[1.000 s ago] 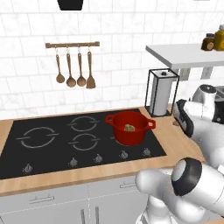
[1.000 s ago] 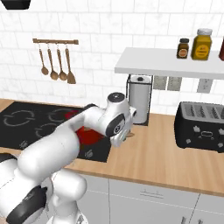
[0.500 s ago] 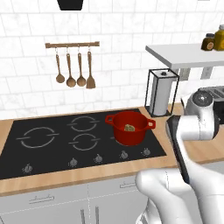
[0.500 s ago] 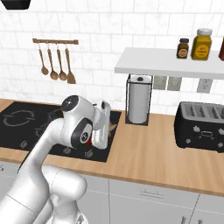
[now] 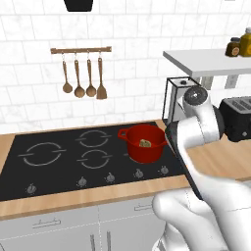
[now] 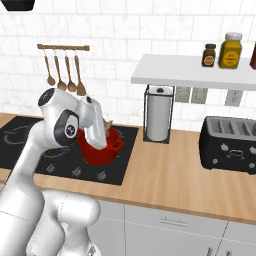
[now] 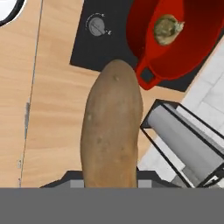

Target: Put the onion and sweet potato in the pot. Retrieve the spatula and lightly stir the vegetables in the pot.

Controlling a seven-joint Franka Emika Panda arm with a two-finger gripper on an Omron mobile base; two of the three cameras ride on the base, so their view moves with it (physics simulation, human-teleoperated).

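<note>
My jaws are closed on the sweet potato (image 7: pixel 111 131); in the hand view it rises long and brown from between them, from the bottom edge toward 12 o'clock, its far tip just short of the pot's near loop handle. It hangs above the wooden desk (image 7: pixel 52 109), not yet over the pot.

The pot (image 7: pixel 183 43) sits at 1 o'clock in that view, glossy red, on the corner of the black cooktop (image 7: pixel 105 17). The onion (image 7: pixel 168 28) already lies on its bottom, small and brownish. A cooktop knob (image 7: pixel 96 25) shows at 11 o'clock from the potato's tip. At 4 o'clock stands the paper towel holder (image 7: pixel 183 140), its dark wire frame around a grey roll, close beside the potato.

From the left base view, the pot (image 5: pixel 142 142) stands on the right rear part of the cooktop (image 5: pixel 73 157), the onion (image 5: pixel 145 143) visible inside, and my arm crosses just to its right at 3 o'clock. From the right base view, my hand (image 6: pixel 95 131) sits in front of the pot (image 6: pixel 102 150).

On the wall at 10 o'clock from the pot hang wooden utensils on a rail; the spatula (image 5: pixel 101 78) is the rightmost, untouched. A toaster (image 6: pixel 232 145) rests at the far right of the desk (image 6: pixel 165 170).
</note>
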